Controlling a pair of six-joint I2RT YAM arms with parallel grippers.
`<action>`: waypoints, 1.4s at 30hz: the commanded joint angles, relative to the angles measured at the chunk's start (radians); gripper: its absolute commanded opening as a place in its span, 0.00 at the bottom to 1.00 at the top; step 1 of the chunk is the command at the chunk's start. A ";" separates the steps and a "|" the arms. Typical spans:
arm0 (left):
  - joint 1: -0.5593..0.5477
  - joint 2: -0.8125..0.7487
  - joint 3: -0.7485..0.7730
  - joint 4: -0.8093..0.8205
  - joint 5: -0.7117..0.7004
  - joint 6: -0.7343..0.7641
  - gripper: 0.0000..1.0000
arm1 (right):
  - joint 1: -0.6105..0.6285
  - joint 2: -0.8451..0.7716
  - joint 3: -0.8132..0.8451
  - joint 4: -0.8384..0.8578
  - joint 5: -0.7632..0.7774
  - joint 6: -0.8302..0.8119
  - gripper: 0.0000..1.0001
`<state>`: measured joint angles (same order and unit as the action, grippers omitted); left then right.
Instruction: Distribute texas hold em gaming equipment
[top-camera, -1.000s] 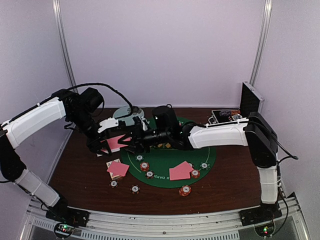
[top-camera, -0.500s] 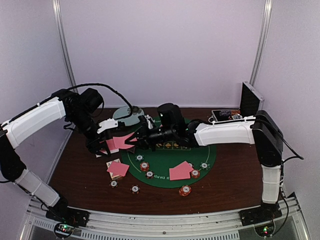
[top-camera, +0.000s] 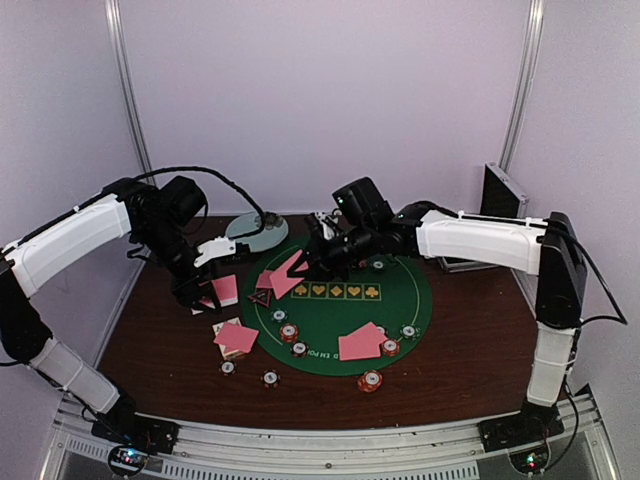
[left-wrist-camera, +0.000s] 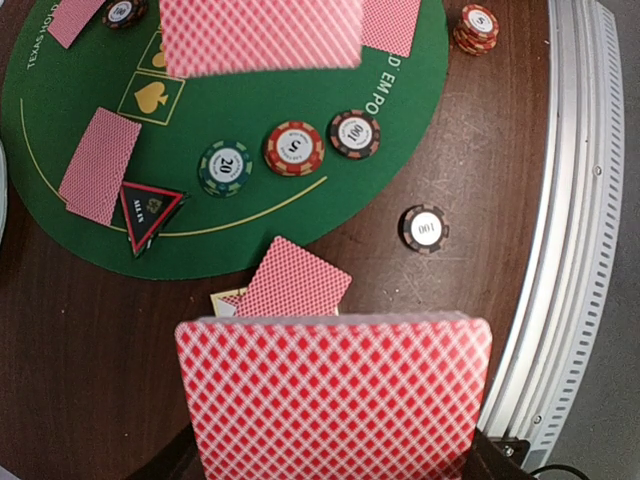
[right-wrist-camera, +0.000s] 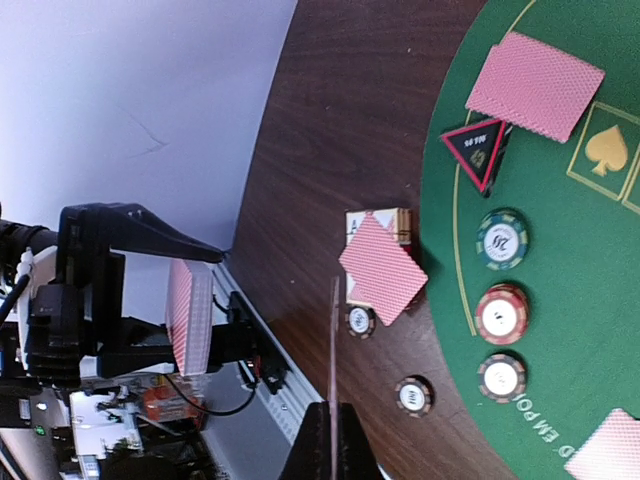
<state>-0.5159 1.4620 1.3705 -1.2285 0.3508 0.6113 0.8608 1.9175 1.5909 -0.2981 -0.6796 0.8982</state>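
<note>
Top external view: both grippers are closing on pink-backed playing cards over the left part of the bench.

The left gripper (top-camera: 208, 293) is clamping the deck (left-wrist-camera: 335, 395), jaws tight against the stack, and is holding it above the brown bench (top-camera: 160, 340), just off the round green mat (top-camera: 400, 300). The right gripper (right-wrist-camera: 333, 425) is pinching a single card (top-camera: 288, 275), jaws drawn together on it, and is holding it in the air over the mat's left edge, apart from the deck. The triangle marker (top-camera: 260, 297) is lying on the mat's left rim, just beside a dealt card (left-wrist-camera: 100, 165). A green chip (left-wrist-camera: 225, 168), a red-orange chip (left-wrist-camera: 294, 148) and a dark chip (left-wrist-camera: 354, 133) are sitting in a row nearby on the mat. Another card (left-wrist-camera: 293, 290) is lying on the bench beside the mat.
</note>
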 joint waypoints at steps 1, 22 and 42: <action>0.002 -0.033 0.023 0.016 -0.002 0.008 0.00 | -0.009 -0.007 0.179 -0.414 0.199 -0.320 0.00; 0.002 -0.055 0.005 0.004 -0.017 0.008 0.00 | 0.102 0.228 0.297 -0.288 1.127 -1.371 0.00; 0.002 -0.084 -0.010 -0.014 -0.043 0.016 0.00 | 0.133 0.452 0.228 0.063 1.247 -1.755 0.00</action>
<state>-0.5159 1.4017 1.3632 -1.2434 0.3088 0.6117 0.9916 2.3356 1.7901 -0.2523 0.5598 -0.8322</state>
